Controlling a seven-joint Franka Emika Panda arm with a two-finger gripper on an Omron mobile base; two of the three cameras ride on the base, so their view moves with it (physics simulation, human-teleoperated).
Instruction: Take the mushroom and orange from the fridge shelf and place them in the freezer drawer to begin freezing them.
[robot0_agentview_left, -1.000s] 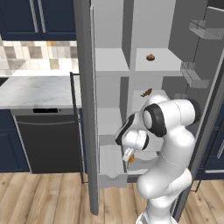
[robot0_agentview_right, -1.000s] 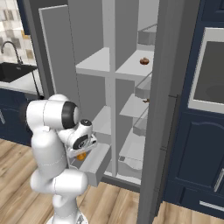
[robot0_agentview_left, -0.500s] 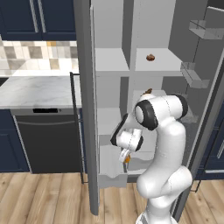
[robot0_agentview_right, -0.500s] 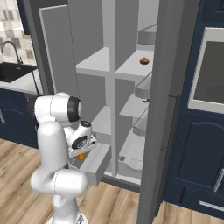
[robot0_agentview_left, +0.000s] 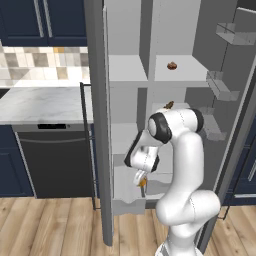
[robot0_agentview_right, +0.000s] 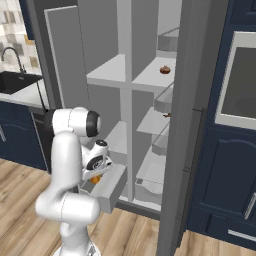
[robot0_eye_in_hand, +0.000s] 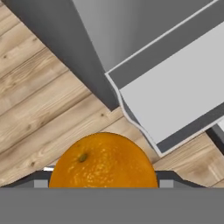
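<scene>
My gripper (robot0_agentview_left: 141, 181) is shut on the orange (robot0_agentview_left: 143, 183), a round yellow-orange ball, and hangs just above the pulled-out freezer drawer (robot0_agentview_left: 129, 206) at the bottom of the narrow left column. From the right, the gripper (robot0_agentview_right: 96, 176) and the orange (robot0_agentview_right: 95, 179) sit over the drawer (robot0_agentview_right: 111, 193). In the hand view the orange (robot0_eye_in_hand: 103, 159) sits between the fingertips, with the drawer's rim (robot0_eye_in_hand: 131, 70) beyond. The mushroom (robot0_agentview_left: 171, 65) (robot0_agentview_right: 164, 70), a small brown lump, rests on the fridge shelf (robot0_agentview_left: 187, 76) (robot0_agentview_right: 147, 76).
An elongated dark brown piece (robot0_agentview_left: 169, 105) lies on a lower shelf. The open left door (robot0_agentview_left: 97, 125) stands beside the arm, with a dishwasher (robot0_agentview_left: 55, 160) and counter (robot0_agentview_left: 40, 102) past it. Door bins (robot0_agentview_left: 220, 85) line the right door. Wooden floor (robot0_eye_in_hand: 39, 100) lies below.
The arm's elbow has swung left and forward, and the gripper with the orange has shifted a little left over the drawer. The mushroom has not moved.
</scene>
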